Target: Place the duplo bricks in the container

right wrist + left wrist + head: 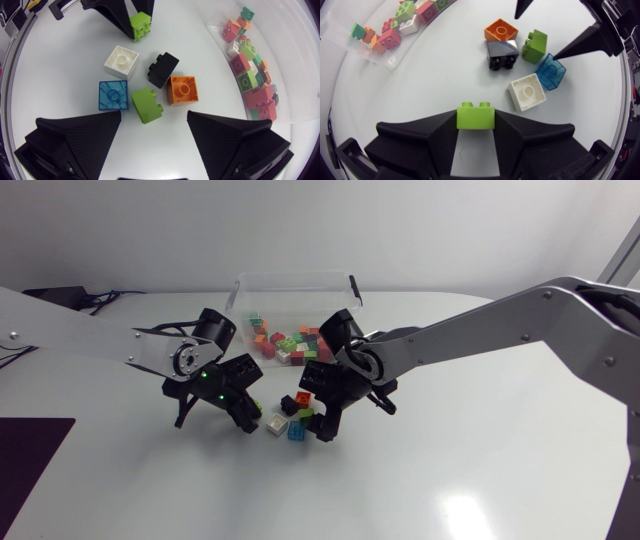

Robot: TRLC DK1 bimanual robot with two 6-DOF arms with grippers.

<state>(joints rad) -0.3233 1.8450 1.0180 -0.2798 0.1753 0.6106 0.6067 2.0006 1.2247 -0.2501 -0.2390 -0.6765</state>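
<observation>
My left gripper (476, 131) is shut on a lime-green brick (476, 117), held just above the table. Ahead of it lie a white brick (527, 91), a clear blue brick (551, 71), a black brick (502, 52), an orange brick (501, 30) and a green brick (535, 46). My right gripper (155, 125) hangs open over this cluster, with the green brick (147, 105) and the orange brick (183, 89) just ahead of its fingers. The clear container (296, 284) stands behind both grippers and holds several coloured bricks.
In the head view the two arms meet in front of the container, left gripper (250, 414) and right gripper (325, 422) close together with the loose bricks between them. Bare white table lies towards the front and both sides.
</observation>
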